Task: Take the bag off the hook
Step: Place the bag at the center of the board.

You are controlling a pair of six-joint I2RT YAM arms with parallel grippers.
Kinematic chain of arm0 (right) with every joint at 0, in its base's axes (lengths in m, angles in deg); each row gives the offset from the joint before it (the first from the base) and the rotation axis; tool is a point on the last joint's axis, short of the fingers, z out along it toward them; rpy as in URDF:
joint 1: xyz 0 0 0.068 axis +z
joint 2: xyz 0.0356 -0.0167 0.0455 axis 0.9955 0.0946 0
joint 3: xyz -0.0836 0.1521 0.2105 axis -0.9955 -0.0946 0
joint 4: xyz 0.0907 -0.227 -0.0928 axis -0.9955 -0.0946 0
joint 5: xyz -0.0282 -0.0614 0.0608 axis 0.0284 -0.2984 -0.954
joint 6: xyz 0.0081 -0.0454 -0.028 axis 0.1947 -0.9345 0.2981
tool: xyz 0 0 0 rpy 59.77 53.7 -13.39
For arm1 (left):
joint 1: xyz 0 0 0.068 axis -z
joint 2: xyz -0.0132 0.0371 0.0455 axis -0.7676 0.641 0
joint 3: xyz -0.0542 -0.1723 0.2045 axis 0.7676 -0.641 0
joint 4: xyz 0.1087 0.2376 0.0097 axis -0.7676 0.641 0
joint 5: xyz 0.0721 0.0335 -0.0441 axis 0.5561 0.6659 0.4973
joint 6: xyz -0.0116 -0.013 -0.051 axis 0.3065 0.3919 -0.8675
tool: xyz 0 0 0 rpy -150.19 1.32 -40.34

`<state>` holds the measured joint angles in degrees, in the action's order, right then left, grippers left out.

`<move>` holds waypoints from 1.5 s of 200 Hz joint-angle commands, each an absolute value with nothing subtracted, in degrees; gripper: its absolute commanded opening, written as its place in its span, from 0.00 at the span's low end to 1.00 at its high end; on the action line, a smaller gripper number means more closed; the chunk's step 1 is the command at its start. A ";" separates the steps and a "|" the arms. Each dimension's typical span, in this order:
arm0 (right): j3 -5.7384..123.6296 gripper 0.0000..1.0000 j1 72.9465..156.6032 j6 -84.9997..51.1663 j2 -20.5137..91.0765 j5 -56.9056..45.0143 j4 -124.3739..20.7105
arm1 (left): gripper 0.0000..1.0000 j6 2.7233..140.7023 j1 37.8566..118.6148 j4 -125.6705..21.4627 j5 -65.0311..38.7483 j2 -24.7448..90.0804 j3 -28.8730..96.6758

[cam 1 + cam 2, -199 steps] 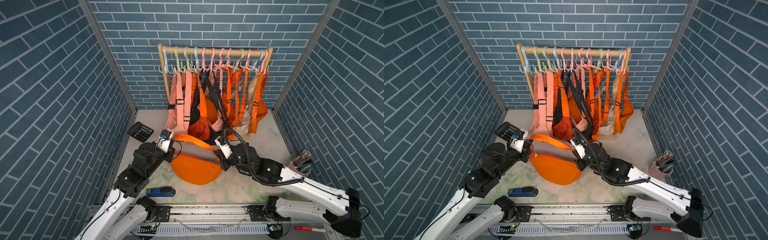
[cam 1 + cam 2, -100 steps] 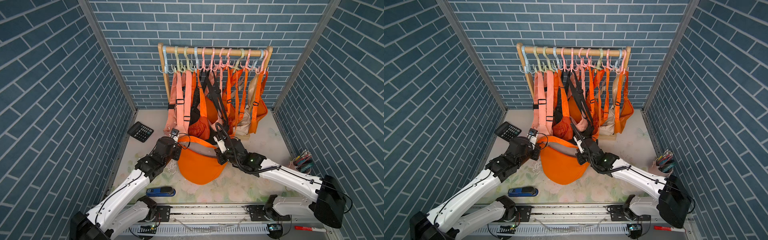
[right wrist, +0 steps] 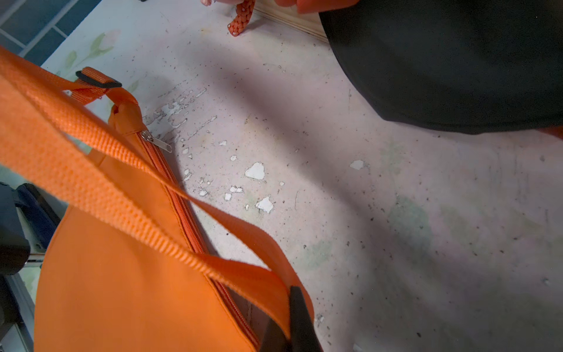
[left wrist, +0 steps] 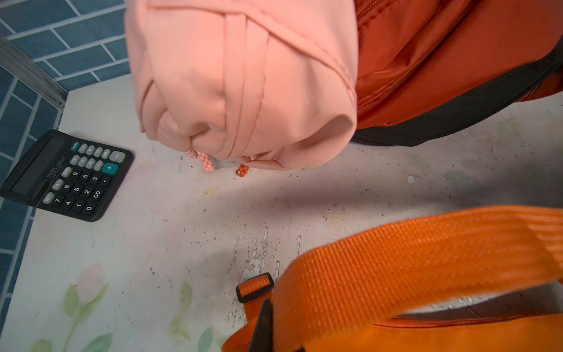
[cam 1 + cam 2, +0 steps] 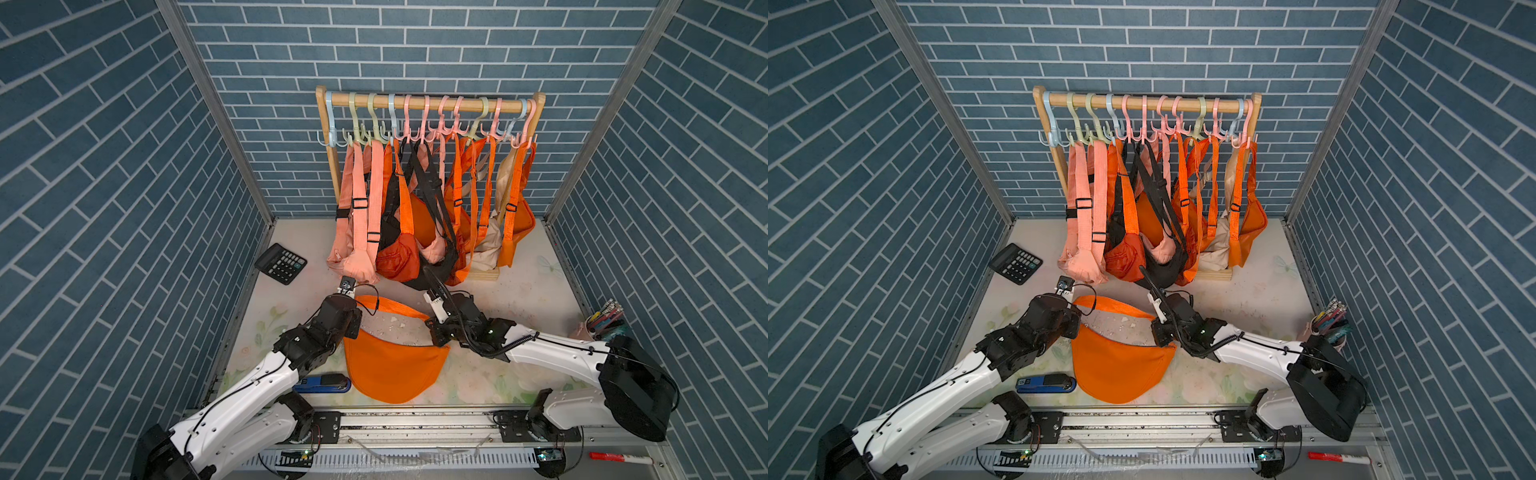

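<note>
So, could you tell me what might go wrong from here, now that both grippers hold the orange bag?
1. The left gripper and right gripper pinch the orange bag only at its ends; it could slip free.
2. Its loose strap arcs back near the pink bag on the rack and could snag.
3. The blue stapler lies beside the bag; lowering there might land on it.

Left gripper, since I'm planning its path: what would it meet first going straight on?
Probably the tabletop, short of the hanging pink bag; the left gripper angles downward, but depth is unclear.
</note>
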<state>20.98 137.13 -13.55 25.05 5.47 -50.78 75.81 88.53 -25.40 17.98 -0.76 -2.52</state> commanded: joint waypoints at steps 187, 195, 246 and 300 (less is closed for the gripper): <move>27.08 0.10 129.48 -8.20 39.73 12.56 -52.57 | 0.51 79.05 86.68 -46.16 19.79 39.41 6.41; 27.32 0.17 129.46 -8.20 40.05 12.44 -52.39 | 0.57 78.77 86.61 -46.16 19.69 39.23 6.11; 28.19 0.72 129.42 -8.81 40.79 11.59 -52.17 | 0.81 76.26 86.66 -46.03 19.29 32.47 2.88; 28.87 0.81 129.40 -9.41 38.04 12.33 -54.45 | 0.89 74.05 86.90 -42.91 18.77 22.50 1.05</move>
